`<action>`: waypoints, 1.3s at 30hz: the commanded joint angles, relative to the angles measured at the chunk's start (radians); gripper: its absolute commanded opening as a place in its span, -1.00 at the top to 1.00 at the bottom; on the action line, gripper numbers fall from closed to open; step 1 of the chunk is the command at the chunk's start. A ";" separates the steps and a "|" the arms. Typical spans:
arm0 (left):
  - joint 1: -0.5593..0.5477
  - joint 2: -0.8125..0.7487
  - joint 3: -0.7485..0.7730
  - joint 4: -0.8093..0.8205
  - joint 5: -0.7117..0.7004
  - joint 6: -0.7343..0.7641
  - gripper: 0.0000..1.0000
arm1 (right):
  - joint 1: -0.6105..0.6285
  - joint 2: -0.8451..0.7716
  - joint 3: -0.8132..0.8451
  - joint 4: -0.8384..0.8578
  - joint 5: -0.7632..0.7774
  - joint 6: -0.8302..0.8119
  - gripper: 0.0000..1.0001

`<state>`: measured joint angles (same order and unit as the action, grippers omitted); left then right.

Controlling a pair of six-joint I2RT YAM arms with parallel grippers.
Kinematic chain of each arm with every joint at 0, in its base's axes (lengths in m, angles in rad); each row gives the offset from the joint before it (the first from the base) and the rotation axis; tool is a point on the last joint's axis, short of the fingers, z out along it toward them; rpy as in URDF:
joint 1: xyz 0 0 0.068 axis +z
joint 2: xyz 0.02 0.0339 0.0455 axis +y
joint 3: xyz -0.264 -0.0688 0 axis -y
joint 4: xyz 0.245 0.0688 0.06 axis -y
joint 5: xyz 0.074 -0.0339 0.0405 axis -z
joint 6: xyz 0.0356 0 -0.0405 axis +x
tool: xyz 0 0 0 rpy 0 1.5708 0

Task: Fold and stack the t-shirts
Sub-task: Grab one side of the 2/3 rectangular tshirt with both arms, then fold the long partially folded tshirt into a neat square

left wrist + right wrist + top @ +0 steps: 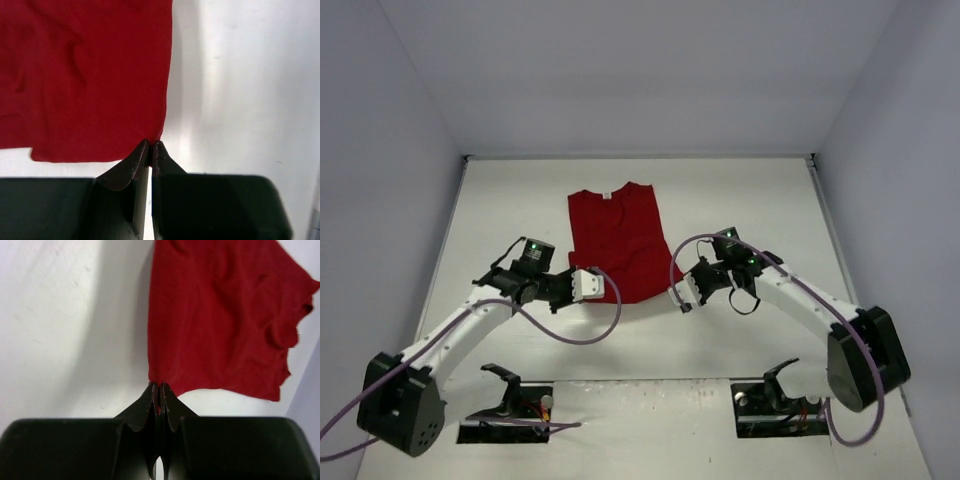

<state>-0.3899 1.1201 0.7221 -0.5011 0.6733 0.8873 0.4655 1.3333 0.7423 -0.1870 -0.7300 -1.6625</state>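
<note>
A plain dark red t-shirt [620, 240] lies with its far part on the white table [760, 200] and its near edge held up, collar toward the far wall, and it looks narrow, as if folded lengthwise. My left gripper [610, 292] is shut on the shirt's near left corner. In the left wrist view the fingertips [151, 143] pinch the cloth [85, 75] at its corner. My right gripper [680, 298] is shut on the near right corner. The right wrist view shows red cloth [220, 315] caught between the closed tips [160, 386], with the collar end lying off to the right.
Two black stands sit at the near edge beside the arm bases, one on the left [505, 385] and one on the right [780, 380]. Pale walls enclose the table on the left, right and far sides.
</note>
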 commanded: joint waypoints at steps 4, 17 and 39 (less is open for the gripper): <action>-0.060 -0.269 -0.021 -0.177 0.064 -0.114 1.00 | 0.091 -0.262 -0.020 -0.118 -0.070 0.264 1.00; 0.040 -0.182 0.283 -0.050 0.077 -0.427 1.00 | -0.077 -0.058 0.334 -0.117 -0.246 0.410 1.00; 0.441 1.014 0.917 0.335 0.171 -0.929 1.00 | -0.211 1.131 1.360 -0.118 -0.469 0.701 0.99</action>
<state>-0.0107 2.1354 1.5921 -0.2548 0.8768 0.1018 0.2467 2.4198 1.9996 -0.3111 -1.1423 -1.0490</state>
